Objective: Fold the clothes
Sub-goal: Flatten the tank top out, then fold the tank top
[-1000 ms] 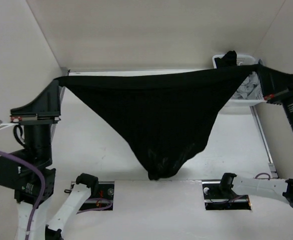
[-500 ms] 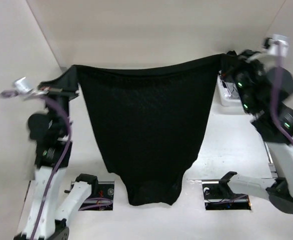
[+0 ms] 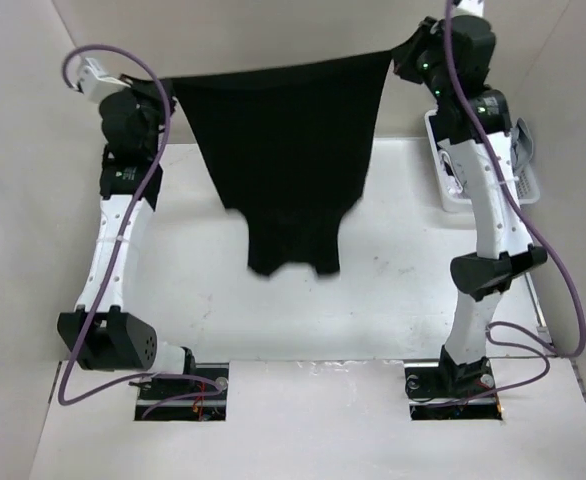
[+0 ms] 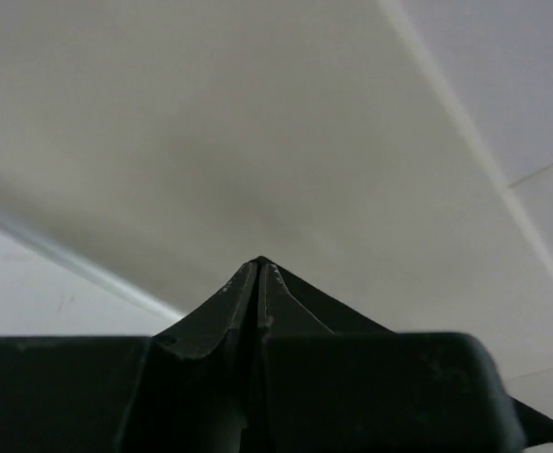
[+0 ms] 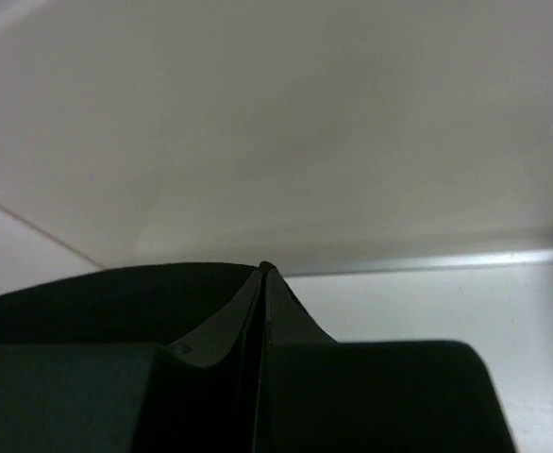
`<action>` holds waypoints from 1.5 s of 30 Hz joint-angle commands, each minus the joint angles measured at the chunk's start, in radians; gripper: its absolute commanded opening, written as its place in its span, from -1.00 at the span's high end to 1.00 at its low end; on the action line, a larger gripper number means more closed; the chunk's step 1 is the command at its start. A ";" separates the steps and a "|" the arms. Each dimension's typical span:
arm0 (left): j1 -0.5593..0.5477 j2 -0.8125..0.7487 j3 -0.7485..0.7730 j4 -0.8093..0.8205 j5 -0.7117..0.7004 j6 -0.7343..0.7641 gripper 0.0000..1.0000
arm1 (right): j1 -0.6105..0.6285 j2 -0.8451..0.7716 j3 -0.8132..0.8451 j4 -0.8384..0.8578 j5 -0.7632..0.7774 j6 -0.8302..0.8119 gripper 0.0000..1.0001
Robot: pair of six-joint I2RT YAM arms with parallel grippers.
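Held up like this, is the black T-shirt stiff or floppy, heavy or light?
Probably floppy: the black T-shirt droops in a narrowing drape between left claw and right claw. Likely light: two shut corner pinches carry it.

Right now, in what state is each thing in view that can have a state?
black T-shirt: held up, hanging spread between both grippers, not yet folded.
left gripper: shut on the black T-shirt's upper edge.
right gripper: shut on the other end of that edge.
white basket: upright, partly hidden behind the right arm; contents unclear.
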 commanded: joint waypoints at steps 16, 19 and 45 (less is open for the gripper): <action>-0.011 -0.535 -0.632 0.136 -0.059 -0.005 0.98 | 0.092 -0.792 -1.144 0.347 0.008 0.068 0.91; -0.037 -0.727 -0.828 0.057 -0.063 0.001 0.98 | 0.192 -0.999 -1.507 0.431 0.069 0.135 0.92; -0.005 -0.736 -0.931 -0.007 -0.283 -0.131 0.94 | 0.319 -0.727 -1.590 0.613 -0.042 0.191 0.94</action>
